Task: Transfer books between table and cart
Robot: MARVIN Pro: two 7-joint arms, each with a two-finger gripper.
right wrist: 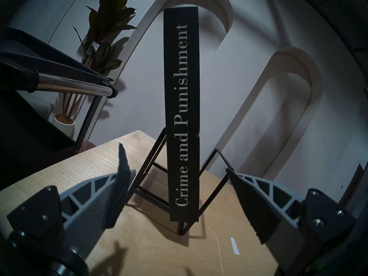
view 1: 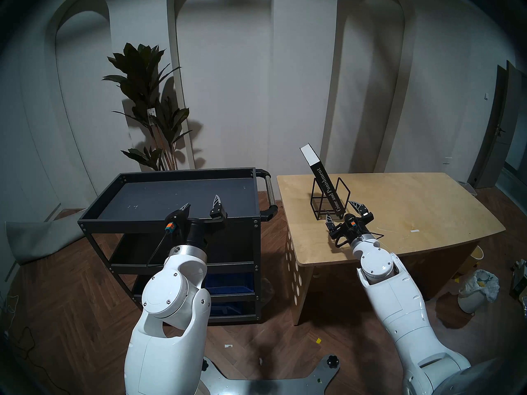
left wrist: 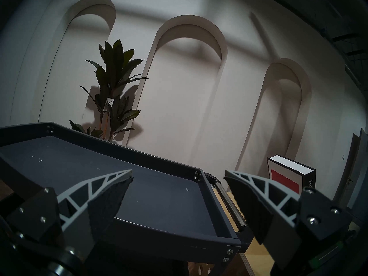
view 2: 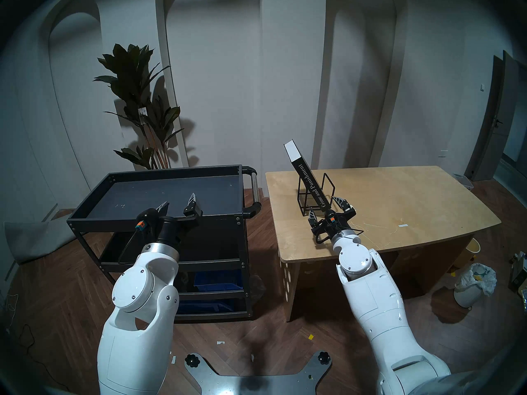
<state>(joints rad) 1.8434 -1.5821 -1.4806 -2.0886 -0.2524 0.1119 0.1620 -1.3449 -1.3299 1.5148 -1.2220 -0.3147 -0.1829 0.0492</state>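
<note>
the book (view 1: 318, 177) is standing tilted in the black wire rack (view 1: 330, 198) on the plywood table (view 1: 399, 209), spine (white "crime and punishment" lettering) facing the robot. the right gripper (view 1: 343, 213) is hovering spread wide just before the spine, gripping nothing. the left gripper (view 1: 201, 205) is hanging wide and empty over the cart (view 1: 171, 173) top tray.

Plywood table (view 1: 413, 215) bearing wire rack (view 1: 316, 199); cart (view 1: 171, 197) top bare.
</note>
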